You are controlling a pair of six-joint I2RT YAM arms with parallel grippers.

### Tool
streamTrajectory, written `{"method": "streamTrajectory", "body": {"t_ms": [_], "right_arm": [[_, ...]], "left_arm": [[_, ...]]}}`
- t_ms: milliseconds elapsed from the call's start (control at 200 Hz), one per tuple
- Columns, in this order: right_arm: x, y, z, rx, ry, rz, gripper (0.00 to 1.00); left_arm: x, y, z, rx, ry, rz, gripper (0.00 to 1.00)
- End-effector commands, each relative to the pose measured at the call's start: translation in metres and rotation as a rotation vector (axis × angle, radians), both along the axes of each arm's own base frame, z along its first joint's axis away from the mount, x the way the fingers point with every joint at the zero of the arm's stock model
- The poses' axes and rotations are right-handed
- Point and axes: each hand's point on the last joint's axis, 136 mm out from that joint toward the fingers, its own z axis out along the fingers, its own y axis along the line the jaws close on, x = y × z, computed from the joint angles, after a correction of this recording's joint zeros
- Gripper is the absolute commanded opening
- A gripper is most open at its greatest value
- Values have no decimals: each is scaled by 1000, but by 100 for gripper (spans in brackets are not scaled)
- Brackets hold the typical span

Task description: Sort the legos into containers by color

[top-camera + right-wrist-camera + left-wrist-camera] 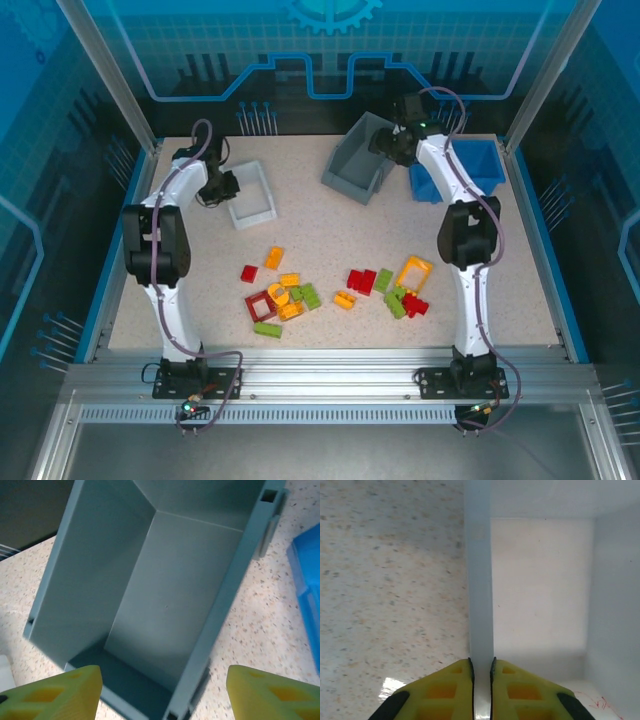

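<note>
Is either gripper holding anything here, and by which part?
The left gripper pinches the white bin by its thin side wall, one finger inside, one outside. The right gripper is open above the grey bin, holding nothing.

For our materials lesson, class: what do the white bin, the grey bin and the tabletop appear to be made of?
The white bin: probably plastic, smooth, slightly translucent; its thin wall glows with light. The grey bin: likely moulded plastic, matt; even colour, moulded slots along the rim. The tabletop: speckled beige, stone-like, perhaps laminate; a faint glossy reflection shows.
</note>
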Motion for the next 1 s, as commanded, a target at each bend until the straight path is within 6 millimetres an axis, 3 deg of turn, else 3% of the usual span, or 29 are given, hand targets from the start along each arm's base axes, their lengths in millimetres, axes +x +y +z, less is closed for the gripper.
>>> {"method": "streamTrajectory", "body": {"t_ms": [0,155,360,495,685,700,775,995], "right_arm": [[-11,0,-27,-31,114,-14,65],[-9,1,-37,-38,124,-8,61],[-12,6,-41,-101,122,71,30],[-23,15,-36,-206,109,167,18],[-55,34,-28,-266,111,268,13],[-59,37,-16,-263,88,274,13],[-73,50,-13,-278,67,330,12],[-100,59,-11,-278,66,322,13]], "left_arm": [[10,-31,5,-30,-32,-100,10],[20,-56,7,-41,-44,-139,9],[29,-77,5,-41,-40,-174,9],[28,-81,4,-28,-35,-189,9],[16,-81,6,-15,-23,-202,7],[15,-81,7,-15,-23,-204,7],[7,-80,7,-6,-25,-213,7],[-17,-77,7,5,-11,-230,6]]}}
